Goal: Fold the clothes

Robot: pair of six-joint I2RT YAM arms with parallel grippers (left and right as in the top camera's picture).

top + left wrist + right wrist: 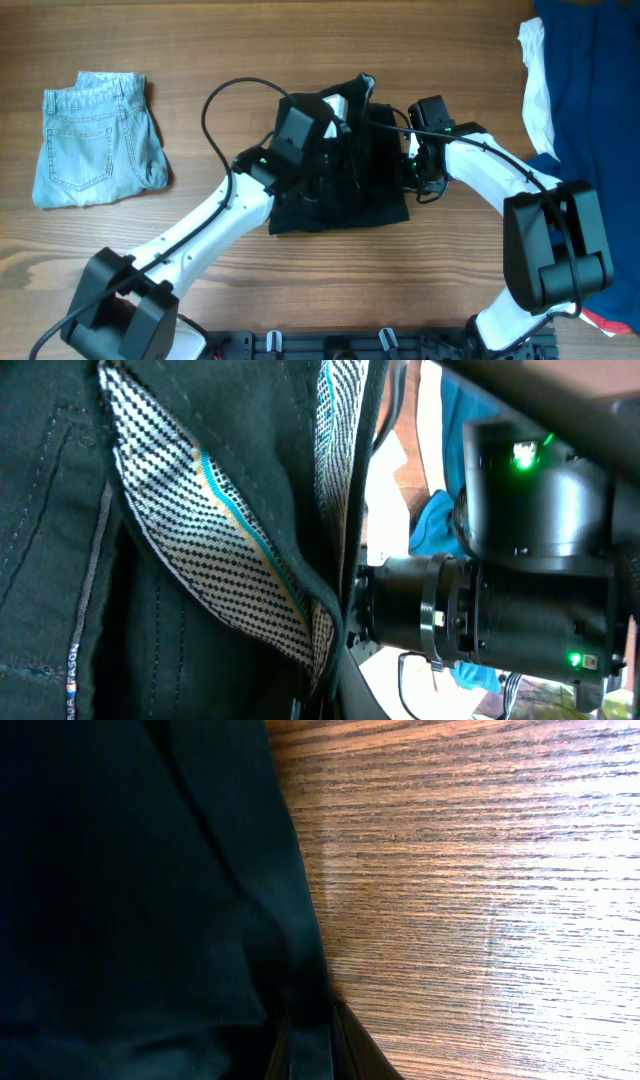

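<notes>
The black shorts [340, 195] lie bunched in the middle of the table, with the pale pocket lining [335, 105] showing at the far edge. My left gripper [330, 135] is over their upper part. In the left wrist view the black fabric [220, 420] and the patterned lining [190, 520] fill the left half of the frame, and the fabric runs down between the fingers [300, 705]. My right gripper [408, 165] is at the shorts' right edge. In the right wrist view its fingers [310, 1055] are closed on the black fabric [130, 870], low over the table.
Folded light-blue denim shorts [95, 140] lie at the far left. Dark blue [590, 70] and white [535, 90] garments are piled at the right edge. The right arm's housing [520, 560] is close beside the left gripper. Bare wood [480, 870] lies right of the shorts.
</notes>
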